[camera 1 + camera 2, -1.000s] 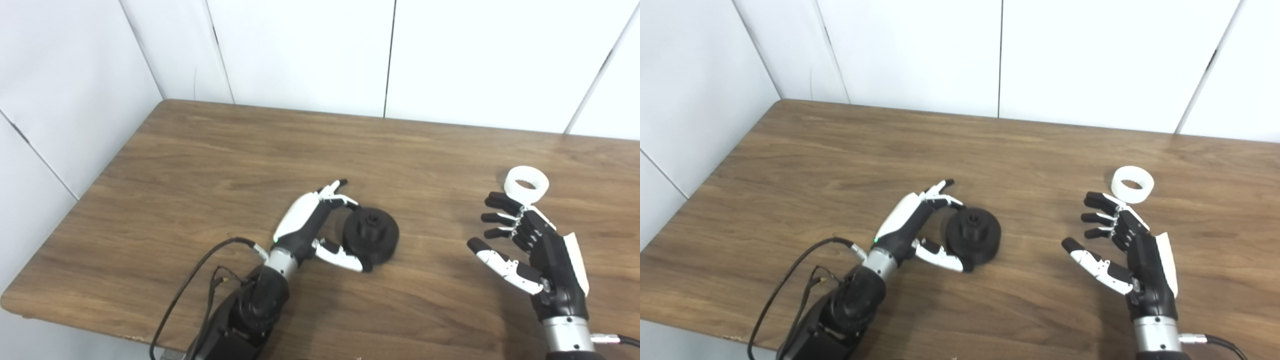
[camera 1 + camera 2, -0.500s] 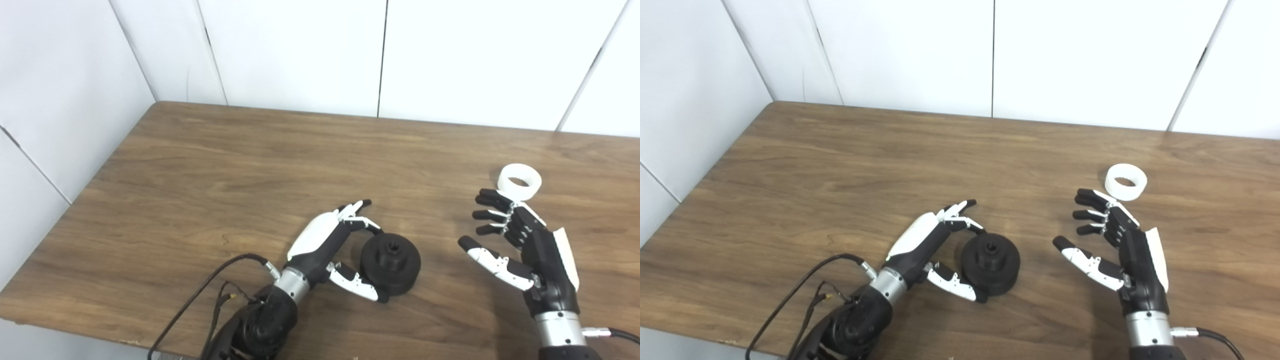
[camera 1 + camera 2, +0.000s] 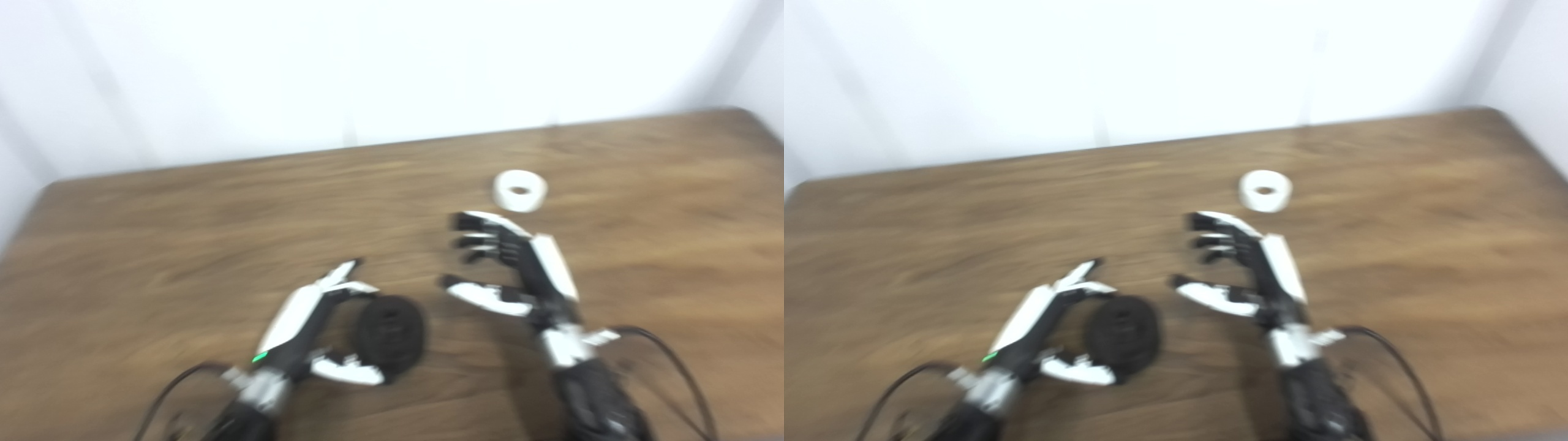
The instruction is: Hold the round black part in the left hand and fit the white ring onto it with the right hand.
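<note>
The picture is motion-blurred. The round black part [image 3: 390,335] lies on the wooden table [image 3: 184,233], flat, hub up. My left hand [image 3: 306,318] cups it from the left, fingers over its top edge and thumb under its lower edge, fingers spread. The white ring [image 3: 519,190] lies flat on the table further back. My right hand [image 3: 514,269] is open and empty, palm to the left, its fingertips just short of the ring and not touching it. The same things show in the right eye view: part [image 3: 1123,334], ring [image 3: 1265,190].
White wall panels stand behind the table's far edge [image 3: 392,141]. The table's far right corner [image 3: 744,113] is in view. Black cables [image 3: 667,361] trail from both wrists over the front of the table.
The whole picture has shifted left and blurred, so the camera has swung right. Both hands keep much the same pose relative to the part and the ring.
</note>
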Controlling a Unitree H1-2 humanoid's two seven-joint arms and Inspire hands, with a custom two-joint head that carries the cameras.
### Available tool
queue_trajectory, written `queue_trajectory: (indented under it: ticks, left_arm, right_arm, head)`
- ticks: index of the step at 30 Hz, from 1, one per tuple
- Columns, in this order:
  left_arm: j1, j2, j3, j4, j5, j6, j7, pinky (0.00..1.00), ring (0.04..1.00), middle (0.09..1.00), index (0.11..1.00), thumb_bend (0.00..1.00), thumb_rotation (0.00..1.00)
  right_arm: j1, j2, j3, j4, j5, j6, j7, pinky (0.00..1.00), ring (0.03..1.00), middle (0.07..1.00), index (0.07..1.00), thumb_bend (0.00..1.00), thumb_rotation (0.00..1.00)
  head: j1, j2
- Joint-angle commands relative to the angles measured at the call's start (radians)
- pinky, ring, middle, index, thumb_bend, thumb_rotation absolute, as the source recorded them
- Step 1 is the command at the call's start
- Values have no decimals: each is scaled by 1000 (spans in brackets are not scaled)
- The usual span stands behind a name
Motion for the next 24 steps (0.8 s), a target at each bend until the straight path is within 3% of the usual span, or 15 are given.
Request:
queue_trajectory:
  ticks: [1,7,15,19,22,24]
  left_arm:
    - [6,31,25,-21,-28,10,-27,1000,1000,1000,581,977,203]
    - [11,55,53,-34,-59,7,-62,1000,1000,1000,586,977,167]
    - [16,62,74,-32,-83,-9,-75,1000,1000,999,579,978,151]
    - [18,60,76,-32,-79,-11,-80,1000,1000,1000,579,971,145]
    - [20,53,75,-33,-70,-6,-84,1000,1000,1000,580,975,146]
    - [22,50,73,-35,-65,-4,-84,1000,1000,1000,580,975,144]
  right_arm:
    - [5,64,23,-19,-7,-13,-23,544,667,749,743,628,178]
    - [-7,98,59,-3,-69,7,-52,549,679,752,748,623,204]
    - [-8,113,73,21,-95,-2,-78,540,668,748,745,634,244]
    - [-19,105,61,18,-82,-1,-79,539,677,757,748,632,228]
    - [-42,90,26,8,-82,-9,-97,550,684,748,741,614,160]
    - [-53,83,0,3,-102,-9,-116,532,667,744,737,614,167]
  head:
    - [-26,-6]
    - [-85,-21]
    - [-103,-29]
    - [-93,-30]
    - [-88,-32]
    - [-85,-31]
